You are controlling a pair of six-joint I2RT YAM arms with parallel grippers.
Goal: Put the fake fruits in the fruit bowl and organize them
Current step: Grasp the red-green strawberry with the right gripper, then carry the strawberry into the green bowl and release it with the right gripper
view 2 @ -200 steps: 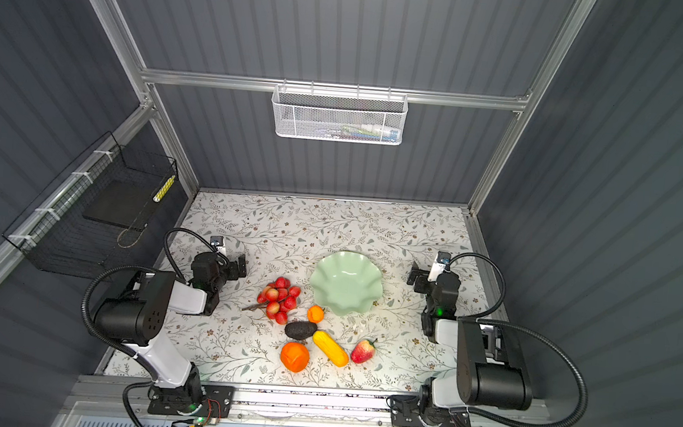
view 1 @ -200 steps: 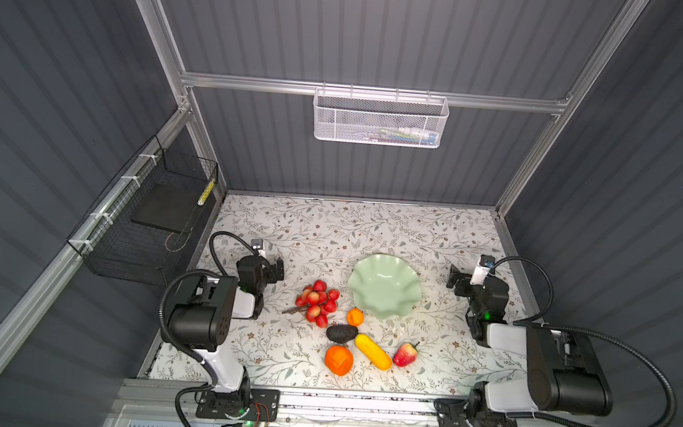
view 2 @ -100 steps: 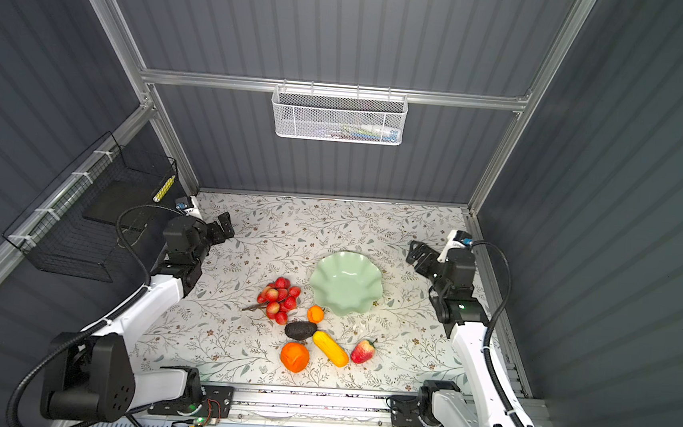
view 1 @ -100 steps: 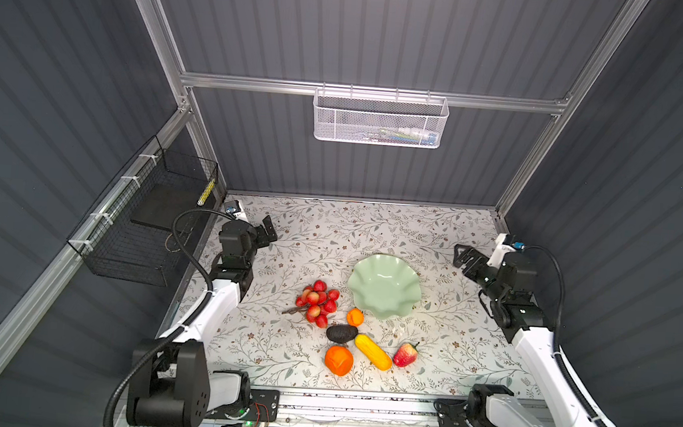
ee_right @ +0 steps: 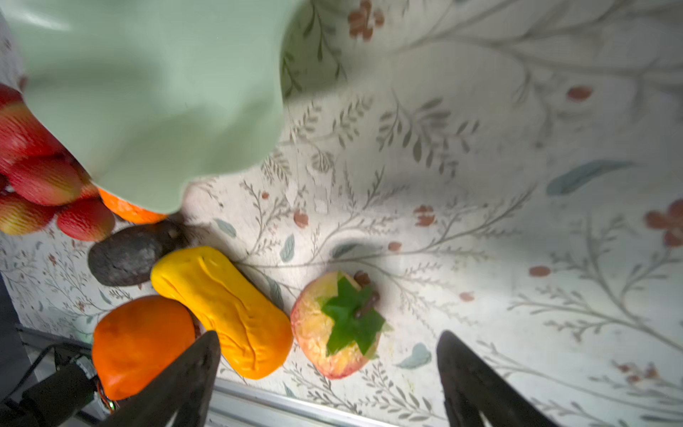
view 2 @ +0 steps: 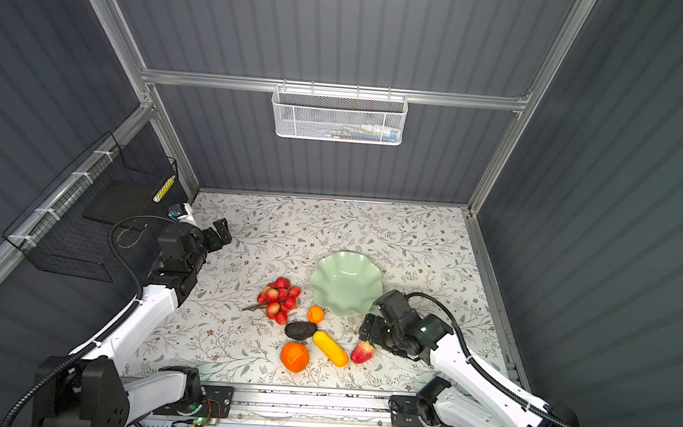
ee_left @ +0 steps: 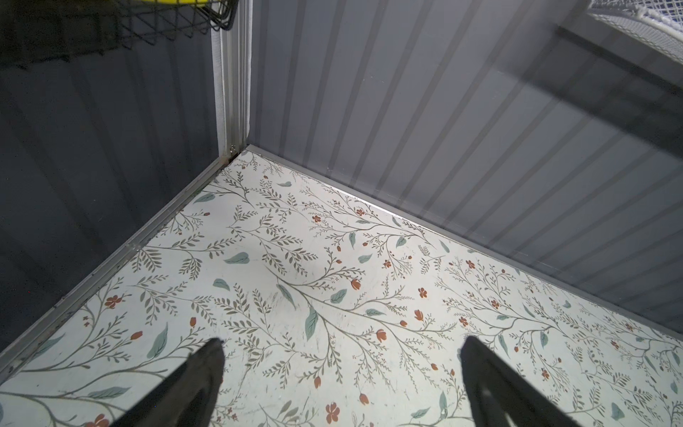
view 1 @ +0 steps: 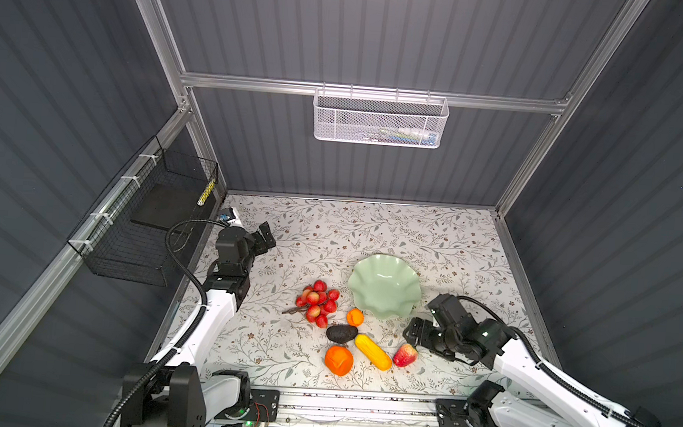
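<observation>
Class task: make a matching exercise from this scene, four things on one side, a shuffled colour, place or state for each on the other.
Things:
1 strawberry
2 avocado
3 fruit bowl
4 white mesh basket

Descriptions:
a dark, nearly black
b pale green, nothing in it
c red with green leaves
d hanging on the back wall

Pairs: 1-c, 2-a, 3-b, 4-d

Bowl (view 1: 384, 286) mint green — strawberry (view 1: 405, 355) red, avocado (view 1: 341, 333) dark — table (view 1: 330, 230) white, floral-patterned.

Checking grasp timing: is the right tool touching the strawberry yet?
Apart. Right wrist view: bare table shows between the strawberry and each finger of the open right tool.
</observation>
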